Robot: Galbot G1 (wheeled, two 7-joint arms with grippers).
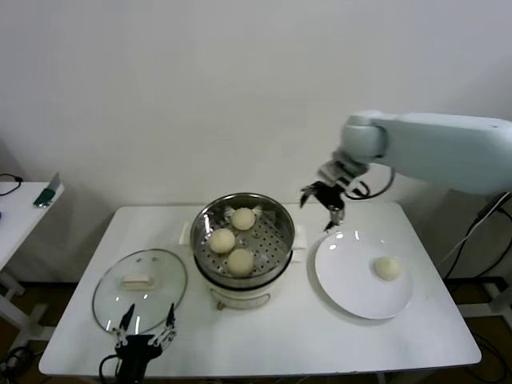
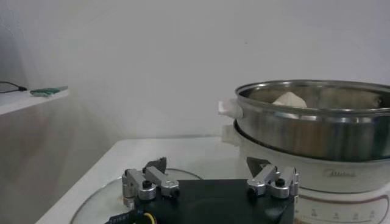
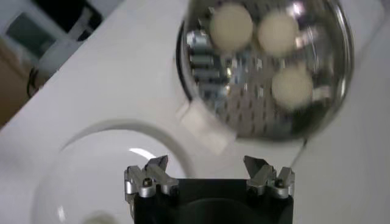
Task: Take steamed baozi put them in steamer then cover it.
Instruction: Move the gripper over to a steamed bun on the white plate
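Note:
Three steamed baozi (image 1: 243,218) (image 1: 222,240) (image 1: 240,261) lie in the shiny steamer (image 1: 282,232) at the table's middle. In the right wrist view they show as pale domes (image 3: 230,25) on the perforated floor of the steamer (image 3: 244,109). A fourth baozi (image 1: 388,268) rests on the white plate (image 1: 348,272). My right gripper (image 1: 320,206) (image 3: 207,167) hangs open and empty above the gap between steamer and plate. The glass cover (image 1: 140,300) lies flat to the steamer's left. My left gripper (image 1: 148,318) (image 2: 207,173) is open at the cover's near edge.
The steamer sits on a white cooker base (image 1: 240,296) with side handles. A small side table (image 1: 20,208) stands at the far left with a green object on it. The wall is close behind the table.

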